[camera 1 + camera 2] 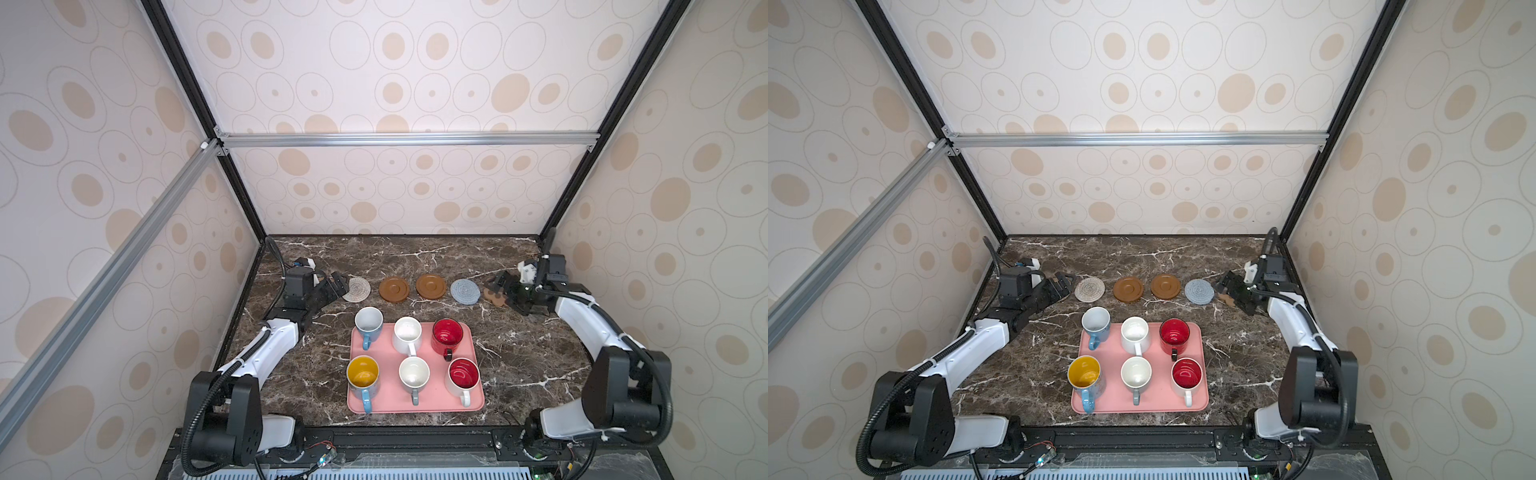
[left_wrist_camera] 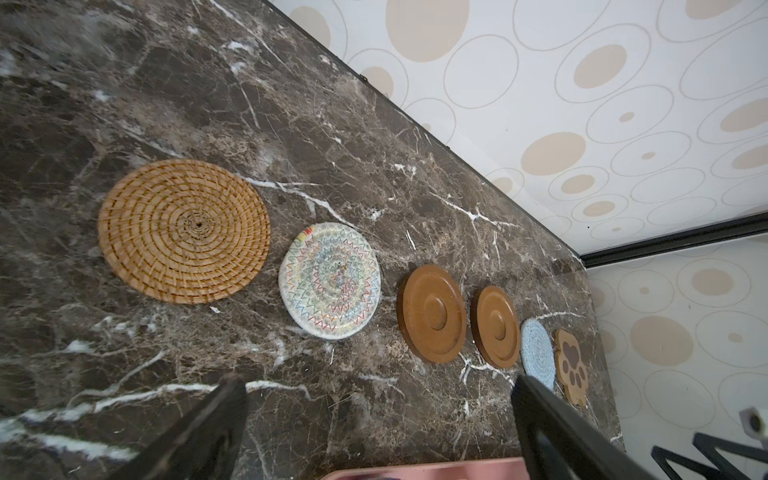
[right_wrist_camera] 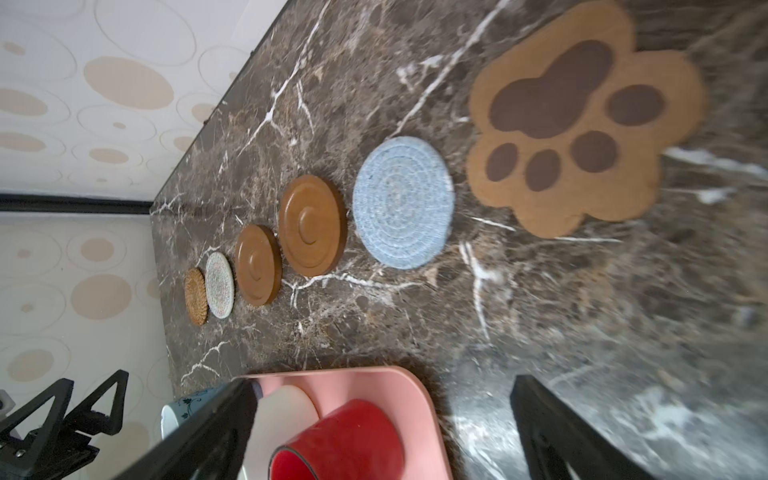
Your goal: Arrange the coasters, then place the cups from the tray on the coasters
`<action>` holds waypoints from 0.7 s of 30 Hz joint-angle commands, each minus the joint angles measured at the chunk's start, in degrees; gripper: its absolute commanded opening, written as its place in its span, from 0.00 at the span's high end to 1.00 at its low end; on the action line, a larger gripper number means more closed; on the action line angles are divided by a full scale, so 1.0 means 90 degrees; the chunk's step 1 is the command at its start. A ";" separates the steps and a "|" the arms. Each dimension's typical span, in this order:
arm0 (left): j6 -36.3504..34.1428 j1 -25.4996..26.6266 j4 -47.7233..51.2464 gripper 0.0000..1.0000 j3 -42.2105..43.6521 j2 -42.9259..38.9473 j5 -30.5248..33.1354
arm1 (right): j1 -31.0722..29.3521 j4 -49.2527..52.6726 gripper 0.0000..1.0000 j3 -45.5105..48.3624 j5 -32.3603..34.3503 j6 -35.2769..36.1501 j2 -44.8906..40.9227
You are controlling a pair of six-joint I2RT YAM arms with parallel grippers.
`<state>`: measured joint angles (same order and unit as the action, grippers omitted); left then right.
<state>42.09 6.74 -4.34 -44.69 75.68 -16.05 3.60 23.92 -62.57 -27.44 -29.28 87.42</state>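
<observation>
Left wrist view: shows coasters [image 2: 183, 230] rowed toward the far tabletop [image 2: 291, 124] edge. Spread at its ends: left end effector [image 2: 376, 379], right end effector [image 3: 382, 381]. Cups [image 1: 407, 332] upright on tray [image 1: 390, 399], nearer the front edge.

Tray [image 1: 389, 395] on the table [image 1: 532, 357] toward its 6 o'clock edge, six mugs [image 1: 407, 334] on the tray in two rows of three, six coasters [image 1: 394, 289] on the table at the tray's 12 o'clock, in one line running 9 to 3 o'clock

White arm shells [image 1: 272, 347], black joints [image 1: 243, 411], corrugated cables [image 1: 192, 428]
</observation>
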 commanded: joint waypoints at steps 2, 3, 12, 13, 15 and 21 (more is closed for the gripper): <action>0.0090 -0.0041 -0.0164 0.00 0.0085 -0.0123 -0.0122 | -0.0831 -0.0327 0.00 -0.1171 -0.0331 -0.0047 0.1329; 0.0098 -0.0045 -0.0137 0.00 0.0132 -0.0187 -0.0106 | -0.1002 -0.0269 0.00 -0.1542 -0.0414 -0.0024 0.1705; 0.0166 -0.0045 -0.0061 0.00 0.0505 -0.0782 -0.0013 | -0.1845 0.0287 0.00 -0.4137 -0.0792 -0.0049 0.4170; 0.0168 -0.0046 -0.0046 0.00 0.0556 -0.0844 0.0002 | -0.1906 0.0345 0.00 -0.4307 -0.0831 -0.0038 0.4330; 0.0177 -0.0041 -0.0026 0.00 0.0661 -0.0971 0.0014 | -0.2022 0.0452 0.00 -0.4624 -0.0840 -0.0028 0.4640; 0.0254 -0.0046 0.0015 0.00 0.0898 -0.1281 0.0036 | -0.2138 0.0607 0.00 -0.4737 -0.0872 -0.0013 0.4967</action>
<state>43.24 6.74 -4.58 -37.23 65.93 -16.38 -15.44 26.55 -104.27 -34.57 -29.56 131.61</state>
